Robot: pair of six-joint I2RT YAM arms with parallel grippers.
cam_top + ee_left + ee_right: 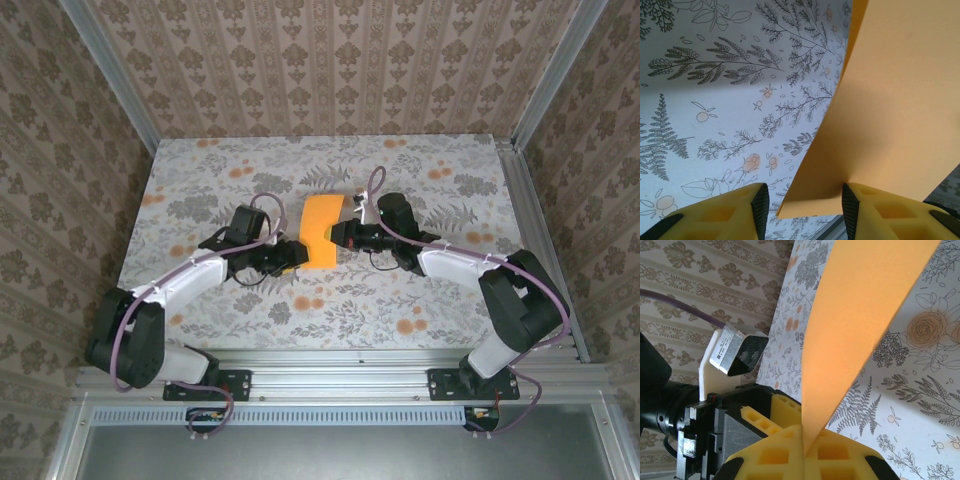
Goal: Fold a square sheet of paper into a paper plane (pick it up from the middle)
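The square sheet of paper (321,231) is bright orange and held up off the flowered table between my two grippers. In the right wrist view the paper (860,315) rises as a narrow band from my right gripper (809,450), whose yellow fingers are shut on its near edge. In the left wrist view the sheet (890,110) hangs over the open left gripper (805,212); its lower corner lies between the jaws and touches the right finger (875,212). From above, the left gripper (291,254) is at the sheet's lower left and the right gripper (346,233) at its right edge.
The tabletop (250,180) carries a grey leaf and orange flower print. Patterned walls close the back and both sides, with metal rails (545,250) along the table edges. The left gripper's body and wrist camera (737,352) sit close beside my right fingers.
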